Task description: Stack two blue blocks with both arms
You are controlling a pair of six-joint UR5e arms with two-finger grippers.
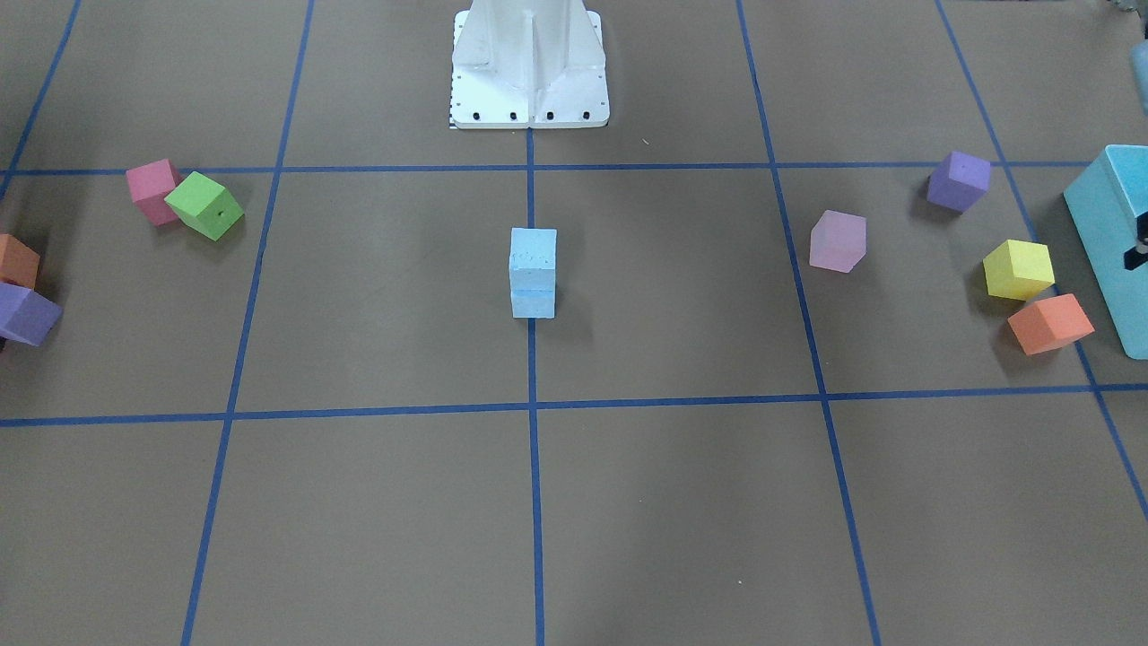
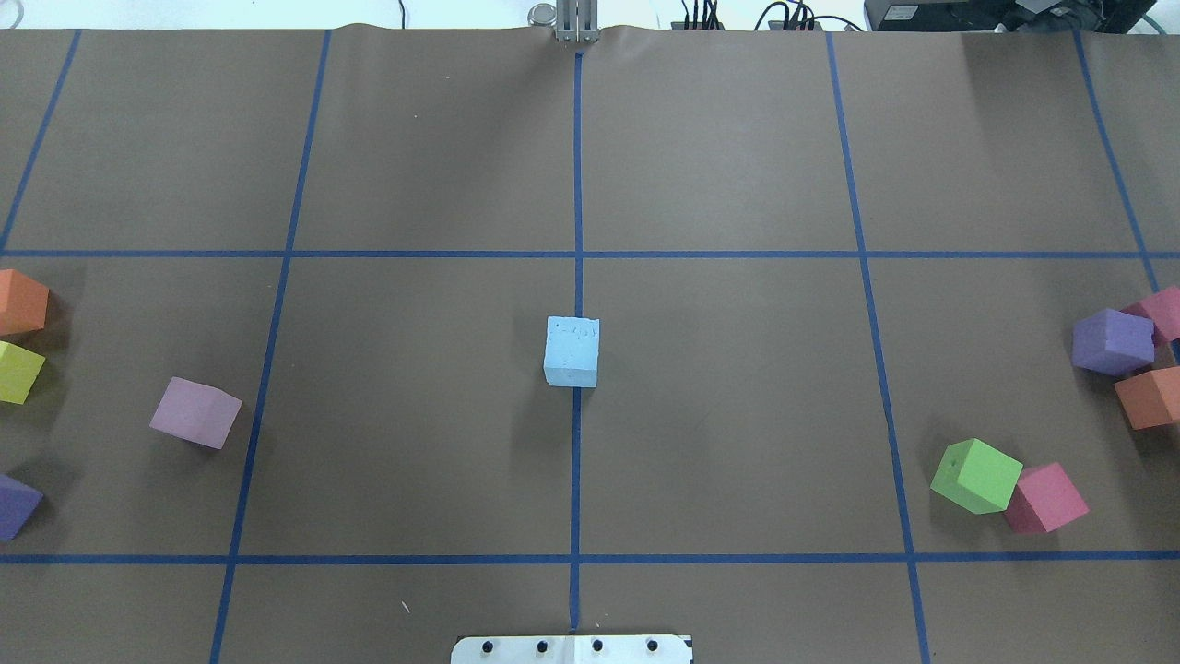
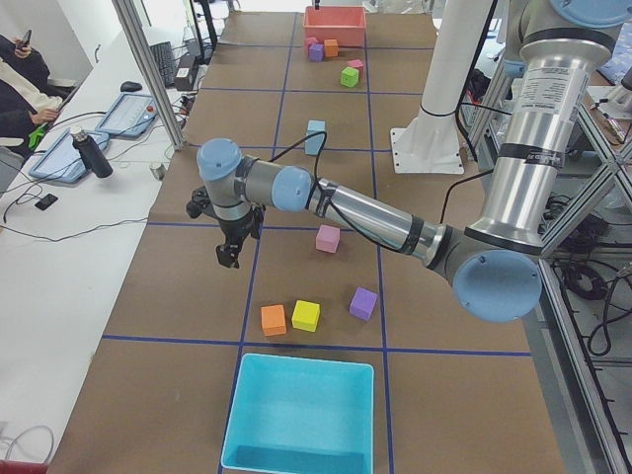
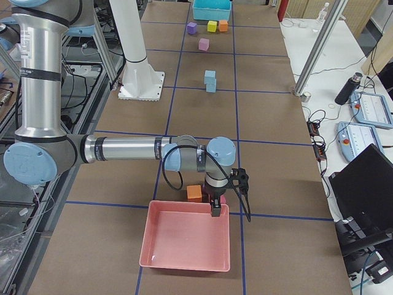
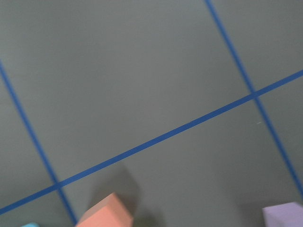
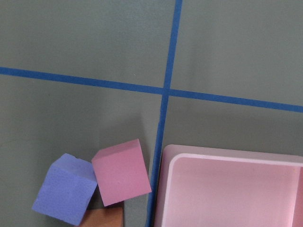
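**Blue blocks**: two, one on top of the other, at the middle of the front-facing frame, on the vertical tape line.
- In this view you see the seam between the pair.
- The overhead view gives you only the top face and one side, which reads as a single cube at centre frame.
- Long axis: vertical. The stack stands upright, its sides square to the tape grid, the upper cube closely aligned with the lower.

**Left arm**: you find it in the exterior left view, near and large, stretched toward the frame's left, with a bit of it at the front-facing view's right edge.
- The left gripper hangs fingers-down over the table, apart from the cubes.
- Its fingers are spread.

**Right arm**: you find it in the exterior right view, with a bit of it at the top edge of the exterior left view.
- The right gripper points down at the far rim of the pink tray.
- You cannot tell the state of its fingers.

**White base**: top centre. It is all the front-facing view shows you of the robot besides that bit of the left arm.

**Left wrist view:**
- Crossing tape lines.
- An orange cube at the bottom edge.
- A purple cube at the lower right corner.

**Right wrist view:**
- A pink cube touching a blue-violet cube at lower left.
- The tray's corner at lower right.

**Teal box**: lower centre of the exterior left view.
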